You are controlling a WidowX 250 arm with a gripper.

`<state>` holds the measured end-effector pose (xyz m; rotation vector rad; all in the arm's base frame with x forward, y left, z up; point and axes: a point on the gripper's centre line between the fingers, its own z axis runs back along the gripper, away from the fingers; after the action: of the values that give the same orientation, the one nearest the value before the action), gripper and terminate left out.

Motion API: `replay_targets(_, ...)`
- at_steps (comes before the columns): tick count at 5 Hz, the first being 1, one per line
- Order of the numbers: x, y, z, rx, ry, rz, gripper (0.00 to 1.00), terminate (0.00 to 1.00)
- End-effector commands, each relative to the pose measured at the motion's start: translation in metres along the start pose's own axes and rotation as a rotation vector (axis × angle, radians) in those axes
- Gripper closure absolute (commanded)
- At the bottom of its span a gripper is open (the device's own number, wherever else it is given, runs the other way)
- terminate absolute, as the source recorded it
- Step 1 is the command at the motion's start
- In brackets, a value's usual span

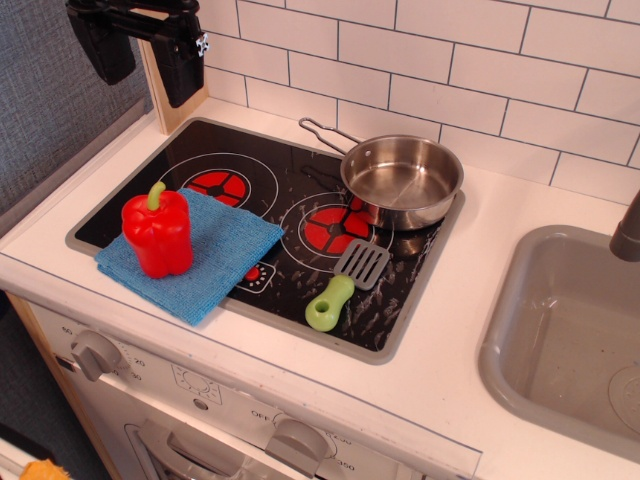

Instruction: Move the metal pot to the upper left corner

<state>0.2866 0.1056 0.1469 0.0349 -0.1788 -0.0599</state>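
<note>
The metal pot (402,180) is a small shiny saucepan standing upright on the far right part of the black cooktop (290,180), over the right burner's edge. Its thin wire-loop handle (322,135) points left and back. The upper left corner of the cooktop (195,135) is bare black glass beside a burner ring. My gripper (140,55) hangs high at the top left, above and behind that corner, well apart from the pot. Its two black fingers (178,65) stand apart with nothing between them.
A red bell pepper (158,232) stands on a blue cloth (195,255) over the cooktop's front left. A grey slotted spatula with green handle (345,285) lies front of the pot. A grey sink (565,330) is at right. A white tiled wall runs behind.
</note>
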Motion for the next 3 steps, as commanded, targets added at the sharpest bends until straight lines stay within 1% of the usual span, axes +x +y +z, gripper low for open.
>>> replay_targets(1, 0.000, 0.000, 0.000, 0.000, 0.000, 0.000, 0.00, 0.00)
replay_targets(2, 0.010, -0.019, -0.004, -0.017, -0.001, -0.053, 0.00, 0.00)
replay_targets(3, 0.024, -0.046, -0.010, -0.044, -0.004, -0.122, 0.00, 0.00)
